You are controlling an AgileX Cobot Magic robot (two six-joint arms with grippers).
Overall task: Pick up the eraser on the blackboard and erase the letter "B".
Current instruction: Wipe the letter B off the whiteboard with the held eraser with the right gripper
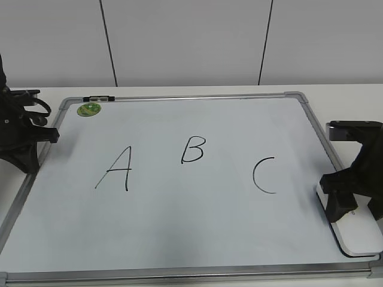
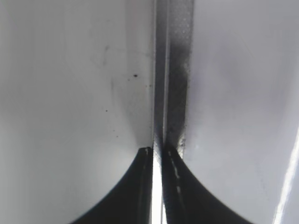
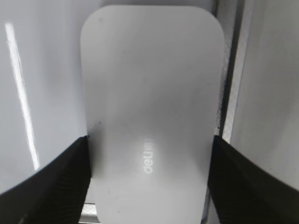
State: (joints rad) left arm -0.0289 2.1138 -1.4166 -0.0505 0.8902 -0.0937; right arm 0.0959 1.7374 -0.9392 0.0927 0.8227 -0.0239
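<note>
eraser (image 1: 359,230) partly hidden, print (image 3: 148,161) perhaps "deli"

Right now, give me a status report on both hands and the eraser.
Right hand open, straddling flat white plastic eraser at whiteboard right edge. Left hand shut, holding edge of left frame. Black marker letter B untouched, path clear.

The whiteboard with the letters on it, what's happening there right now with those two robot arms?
The right gripper is down over the eraser at the right edge of the blackboard, its two fingers straddling the eraser's sides. Whether it grips it yet is hard to say; the eraser appears to lie on the board. The letter "B" is untouched, between the A and the C. The left gripper sits shut over the board's left frame, holding its edge.
</note>
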